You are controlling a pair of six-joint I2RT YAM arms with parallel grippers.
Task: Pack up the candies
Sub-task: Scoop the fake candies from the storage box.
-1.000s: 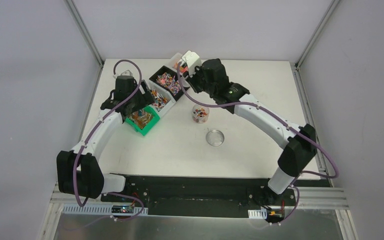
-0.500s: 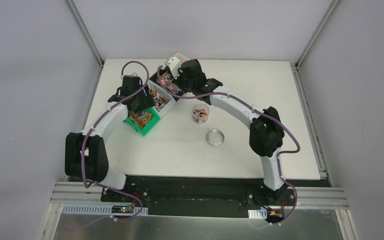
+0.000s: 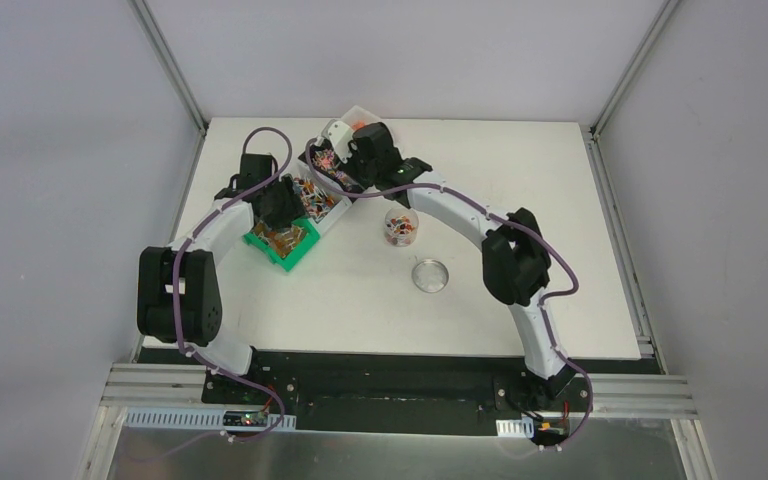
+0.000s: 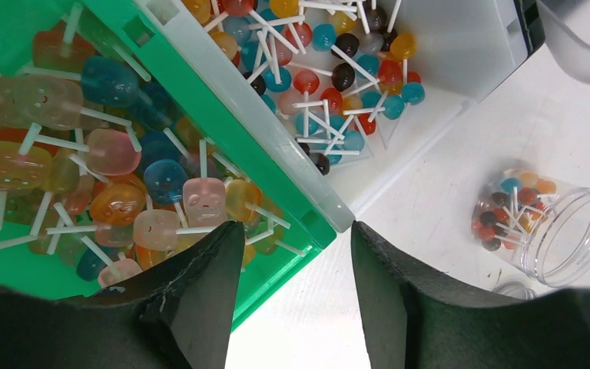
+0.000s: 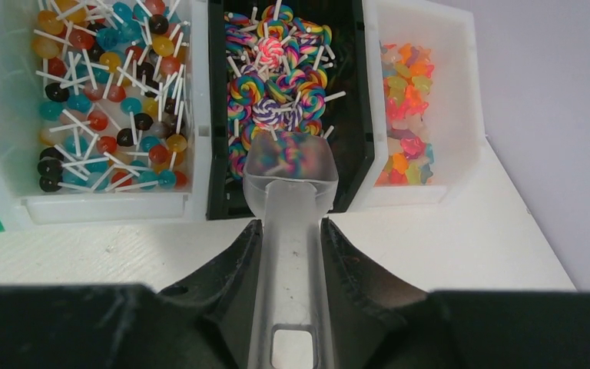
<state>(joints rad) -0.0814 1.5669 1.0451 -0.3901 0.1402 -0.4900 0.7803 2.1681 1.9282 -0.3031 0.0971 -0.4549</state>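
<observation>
Frosted plastic makes up the scoop [image 5: 290, 184], whose handle is clamped between the fingers of the right gripper [image 5: 290, 231]. Its bowl is held over the near end of the black bin [image 5: 356, 138], which is filled with swirl lollipops [image 5: 276, 84]. Coloured swirls show through the bowl, but whether they lie in it or under it cannot be told.

Ball lollipops [image 5: 100, 92] are kept in the white bin [image 5: 107, 207] to the left of it, and gummy candies [image 5: 407, 115] in the second white bin [image 5: 453, 92] to the right.

The left gripper [image 4: 293, 231] is held over the corner of the green bin [image 4: 276, 280] of flat lollipops [image 4: 123, 154], its jaws spread with nothing between them.

A few candies [image 4: 507, 207] are seen in the clear jar [image 4: 561, 231], which stands open on the table [image 3: 520, 200]. Its lid [image 3: 430, 275] is laid near it.
</observation>
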